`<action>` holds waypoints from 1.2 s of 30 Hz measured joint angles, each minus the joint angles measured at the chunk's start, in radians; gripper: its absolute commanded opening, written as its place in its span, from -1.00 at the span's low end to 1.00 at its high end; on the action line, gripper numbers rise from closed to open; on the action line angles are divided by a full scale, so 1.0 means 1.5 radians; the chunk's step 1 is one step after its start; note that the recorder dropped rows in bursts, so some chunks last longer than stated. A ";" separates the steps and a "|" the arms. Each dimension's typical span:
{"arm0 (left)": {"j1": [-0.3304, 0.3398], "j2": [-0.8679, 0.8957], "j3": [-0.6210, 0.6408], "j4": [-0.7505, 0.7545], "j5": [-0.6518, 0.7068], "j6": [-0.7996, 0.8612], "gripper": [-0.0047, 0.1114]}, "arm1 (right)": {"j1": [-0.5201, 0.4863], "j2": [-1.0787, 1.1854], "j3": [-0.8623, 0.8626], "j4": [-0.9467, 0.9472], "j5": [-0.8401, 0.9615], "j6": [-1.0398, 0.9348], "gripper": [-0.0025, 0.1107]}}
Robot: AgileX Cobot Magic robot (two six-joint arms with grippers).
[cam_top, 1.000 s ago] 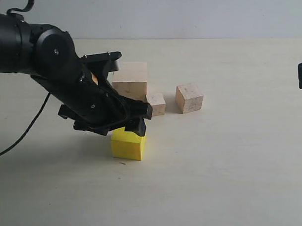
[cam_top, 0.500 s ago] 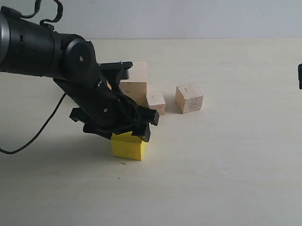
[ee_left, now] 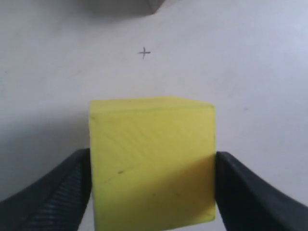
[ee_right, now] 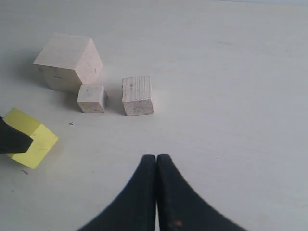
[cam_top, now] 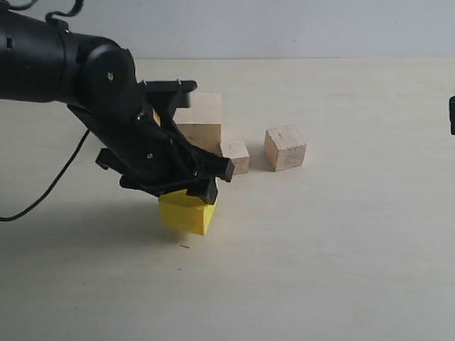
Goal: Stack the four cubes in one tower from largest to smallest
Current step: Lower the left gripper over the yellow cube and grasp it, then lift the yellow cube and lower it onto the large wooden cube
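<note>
- My left claw point(ee_left: 151, 166) is clamped on the yellow cube point(cam_top: 185, 212), with one finger against each side face. The cube sits a little tilted, low over the tabletop point(cam_top: 344, 257).
- The large pale cube point(cam_top: 203, 121) stands just beyond the claw, toward the upper right in the exterior view. I judge this carry is short and belongs to the left arm.
- The smallest cube point(cam_top: 235, 156) is just beside the large one, and the medium cube point(cam_top: 285, 148) is further right.
- My right claw point(ee_right: 156, 159) is pressed together on nothing, well apart from the cubes.

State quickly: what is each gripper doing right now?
Left gripper: closed on the yellow cube.
Right gripper: closed, holding nothing.
</note>
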 measured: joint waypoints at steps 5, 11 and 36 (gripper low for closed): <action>0.000 -0.086 -0.031 0.000 0.053 -0.002 -0.92 | 0.000 0.000 0.000 0.000 0.000 0.000 -0.96; 0.013 -0.122 -0.147 0.075 0.070 -0.071 -0.92 | 0.000 0.000 0.000 0.000 0.000 0.000 -0.96; 0.090 0.179 -0.491 0.141 0.257 -0.163 -0.92 | 0.000 0.000 0.000 0.000 0.005 0.020 -0.96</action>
